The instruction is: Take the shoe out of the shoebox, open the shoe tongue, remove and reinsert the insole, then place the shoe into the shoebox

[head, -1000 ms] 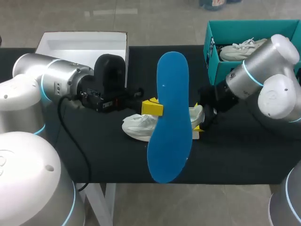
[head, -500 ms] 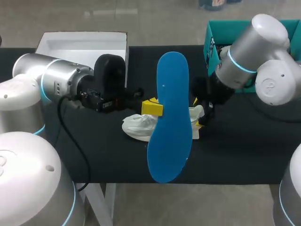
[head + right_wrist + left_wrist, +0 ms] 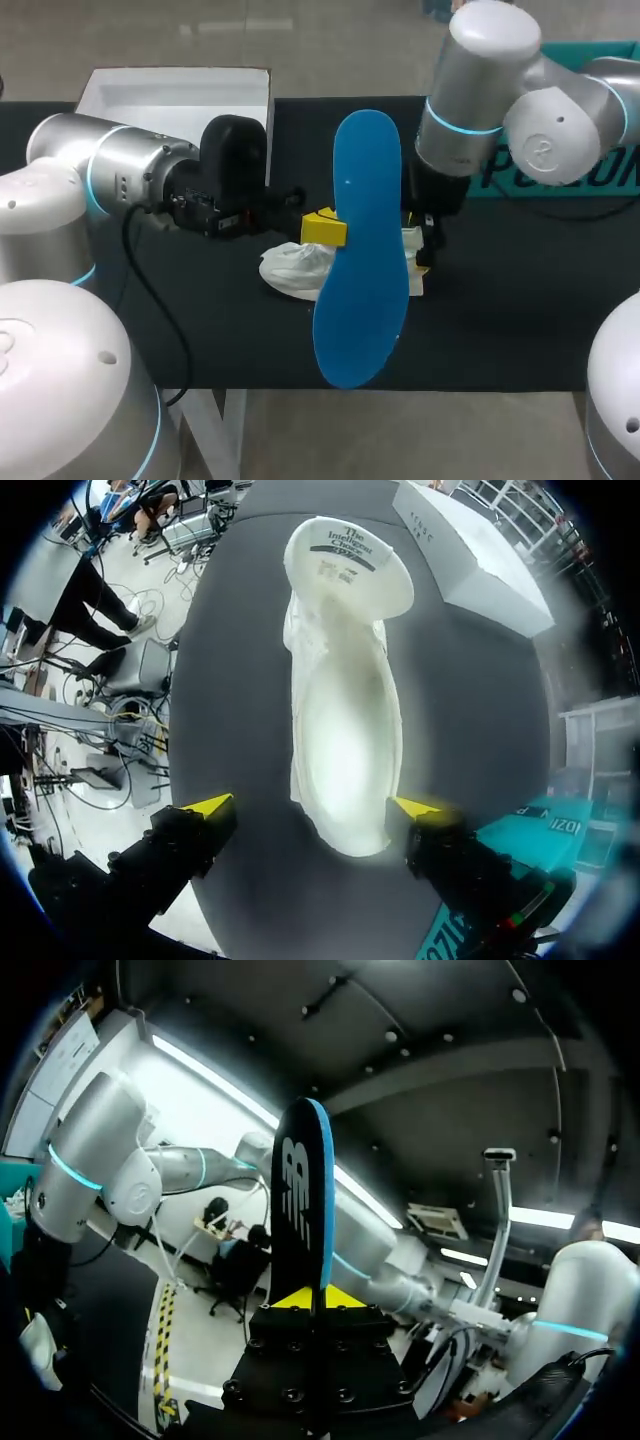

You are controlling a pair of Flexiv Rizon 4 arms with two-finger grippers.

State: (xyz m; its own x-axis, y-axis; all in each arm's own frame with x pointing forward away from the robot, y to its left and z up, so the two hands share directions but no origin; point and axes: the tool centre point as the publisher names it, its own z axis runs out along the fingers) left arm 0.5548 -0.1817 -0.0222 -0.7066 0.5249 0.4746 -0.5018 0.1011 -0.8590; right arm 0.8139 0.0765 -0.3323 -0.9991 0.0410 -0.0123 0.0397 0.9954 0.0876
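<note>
**Insole held up at centre, shoe lying under spread jaws**

Upper left of the frame holds a white cardboard box lid [image 3: 175, 95] at the far edge of the black bench [image 3: 500, 320]. Below it the left arm [image 3: 120, 180] comes in from the left edge. The left arm's jaws are clamped on the long edge of a blue foam insole [image 3: 362, 250], which stands clear of the bench in the middle of the frame. In the left wrist view that insole [image 3: 305, 1200] rises edge-on from between the two yellow tips.

Just behind and below the insole, a white fabric shoe [image 3: 300, 268] lies on the bench, partly hidden. The right wrist view shows the shoe [image 3: 345, 710] sole-down, tongue folded forward and mouth wide open. Its heel end sits between the yellow tips of the right arm's jaws. Those stand apart, one tip near the shoe's side and the other well off it, neither pressing.

The right arm [image 3: 480, 90] enters from the upper right, in front of a teal cardboard shoebox [image 3: 590, 172].

The insole looks light and bendy, likely to buckle if pushed flat, so one end should probably lead into the opening. The shoe seems soft and light and may skid. Pinching the firmer heel sides would probably steady it best.
</note>
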